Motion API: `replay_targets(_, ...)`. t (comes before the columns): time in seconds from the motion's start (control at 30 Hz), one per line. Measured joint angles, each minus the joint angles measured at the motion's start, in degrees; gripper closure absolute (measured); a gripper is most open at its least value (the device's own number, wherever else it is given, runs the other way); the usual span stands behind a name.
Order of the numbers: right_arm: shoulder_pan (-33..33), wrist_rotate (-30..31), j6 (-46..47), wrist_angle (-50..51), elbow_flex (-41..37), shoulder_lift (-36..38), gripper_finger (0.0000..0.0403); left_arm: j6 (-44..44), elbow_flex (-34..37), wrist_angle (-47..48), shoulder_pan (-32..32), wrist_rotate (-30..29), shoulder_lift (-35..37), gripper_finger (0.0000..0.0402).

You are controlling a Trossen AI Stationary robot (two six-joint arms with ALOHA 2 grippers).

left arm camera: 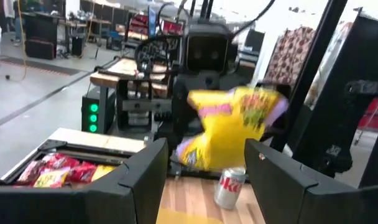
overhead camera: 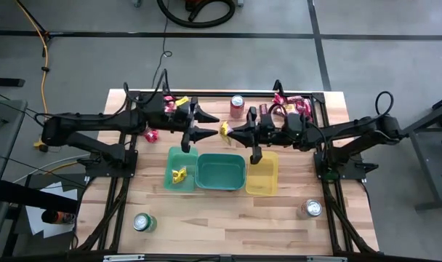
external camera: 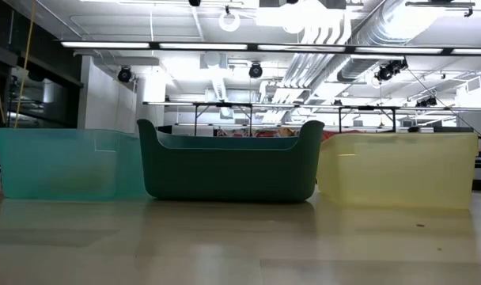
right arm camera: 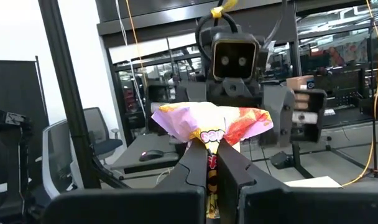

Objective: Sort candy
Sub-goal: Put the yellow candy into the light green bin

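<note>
— Looking at the table (overhead camera: 228, 225) first: three bins sit below both grippers, green bin (overhead camera: 180, 169), teal bin (overhead camera: 221, 172), yellow bin (overhead camera: 262, 173), side by side. What's going on above them?

— A handover, I'd say. The right gripper (overhead camera: 230, 132) has its jaws pressed together on a yellow packet (overhead camera: 224, 129), which pokes out past its tips. The left gripper (overhead camera: 213, 126) faces it, jaws spread, with the packet just ahead of them and nothing between them.

— So how should it go?

— My guess: the left should slide in until the packet sits well between its fingers (left arm camera: 142, 174), close firmly, and only then should the right let go. A yellow packet already lies in the green bin, so this one probably belongs there.

— And the remaining candy?

— Red packets (overhead camera: 290, 105) lie behind the right gripper, more behind the left.
</note>
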State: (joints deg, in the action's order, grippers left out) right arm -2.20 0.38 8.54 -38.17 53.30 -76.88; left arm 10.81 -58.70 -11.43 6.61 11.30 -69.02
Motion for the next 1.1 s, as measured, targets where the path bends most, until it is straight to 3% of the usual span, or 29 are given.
replay_targets(0.53, 0.0, -0.2, 0.4, 0.1, -0.1, 0.1, 0.0402, -1.9, 0.0, -5.4, -1.1, 1.8, -4.3, 0.0211)
replay_targets(0.63, 0.0, -0.1, 0.4, 0.2, -0.1, 0.0, 0.0401, -2.1, 0.0, -5.3, -1.1, 2.0, -4.3, 0.0248)
replay_targets(0.83, -0.1, -0.2, 2.3, 0.2, 0.0, 0.0, 0.0379, -3.6, 0.0, -5.2, -1.2, 3.7, -4.3, 0.0386)
replay_targets(1.1, -0.1, 0.1, 4.7, 0.8, 0.0, 0.1, 0.0315, -3.5, 0.0, -4.5, -1.0, 3.9, -4.0, 0.0398)
